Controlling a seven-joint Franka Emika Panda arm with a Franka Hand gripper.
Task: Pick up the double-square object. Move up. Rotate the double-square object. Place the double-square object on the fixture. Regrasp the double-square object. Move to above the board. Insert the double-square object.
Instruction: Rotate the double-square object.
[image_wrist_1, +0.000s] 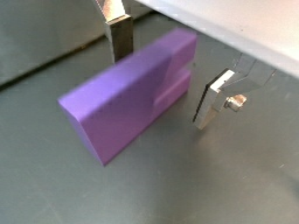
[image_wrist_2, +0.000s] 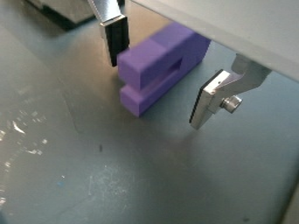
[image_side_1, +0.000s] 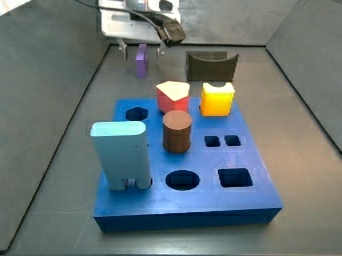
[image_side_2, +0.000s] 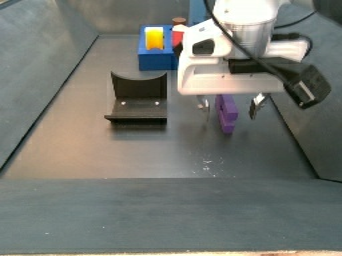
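Wrist views: both show the purple block (image_wrist_1: 131, 99) (image_wrist_2: 162, 68) standing on edge on the grey floor (image_wrist_1: 222, 184), lying between the two silver fingers (image_wrist_1: 214, 98) of the claw (image_wrist_1: 163, 70).
Claw state: spread apart, clenching nothing; in both wrist views a gap of bare floor shows between the block and the finger on its notched side.
Near finger: in a wrist view the finger with the dark pad (image_wrist_2: 114, 39) stands just beside the block's top edge; whether it touches cannot be told.
Block shape: flat and long, with a stepped notch cut into one end that leaves two square prongs, plain in a wrist view (image_wrist_2: 176, 63).
Block place: on the floor at the far end of the enclosure, apart from the blue board (image_side_1: 254, 200), as a side view shows (image_side_1: 140, 62).
Claw place: low over the block, the fingers reaching down on either side of it, seen in both side views (image_side_1: 140, 50) (image_side_2: 233, 102).
Block in side view: upright under the white wrist housing (image_side_2: 225, 70), its lower part showing between the fingers (image_side_2: 229, 115).
Fixture: dark bracket (image_side_1: 210, 66) (image_side_2: 136, 97) on the floor, well apart from the block and the claw.
Board load: yellow cube (image_side_1: 218, 99), red piece (image_side_1: 173, 96), brown cylinder (image_side_1: 177, 131) and pale blue tall piece (image_side_1: 120, 153) stand on it.
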